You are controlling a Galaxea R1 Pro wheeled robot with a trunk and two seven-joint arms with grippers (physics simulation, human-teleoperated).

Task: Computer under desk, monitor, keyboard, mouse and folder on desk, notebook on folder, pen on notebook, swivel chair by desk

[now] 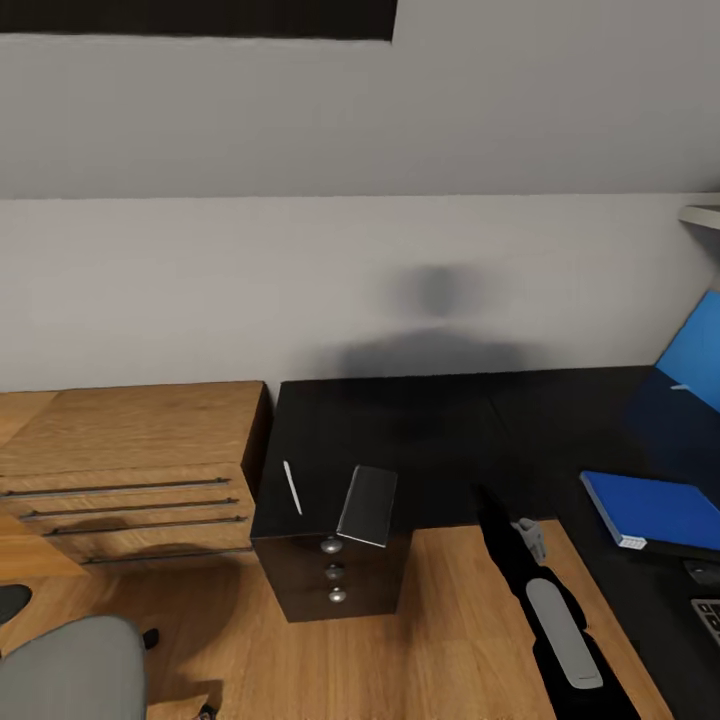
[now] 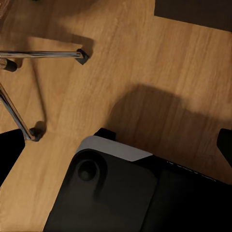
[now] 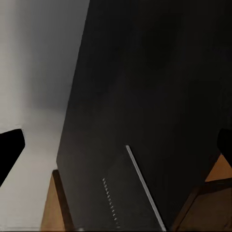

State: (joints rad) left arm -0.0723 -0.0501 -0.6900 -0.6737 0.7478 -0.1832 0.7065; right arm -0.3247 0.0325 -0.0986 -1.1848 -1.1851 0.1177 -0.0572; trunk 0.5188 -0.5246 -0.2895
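The glossy black desk [image 1: 450,430] runs along the wall, with its drawer unit [image 1: 335,572] at the left end. On that end lie the white pen [image 1: 292,487] and the grey notebook [image 1: 368,505], which is tilted and overhangs the front edge. The blue folder [image 1: 650,508] lies on the desk's right part, near the monitor [image 1: 698,352], mouse [image 1: 703,572] and keyboard [image 1: 708,620]. My right arm [image 1: 545,600] reaches over the desk's front edge, right of the notebook. The right gripper [image 3: 116,145] is open above the desk, with the notebook [image 3: 128,193] to its left. The left gripper [image 2: 116,150] is open and empty over the floor.
A light wood dresser [image 1: 130,470] stands against the desk's left side. The grey swivel chair [image 1: 65,665] is at the lower left, and its chrome base [image 2: 43,54] shows beside my own black base [image 2: 111,193]. Wood floor [image 1: 440,630] lies in front of the desk.
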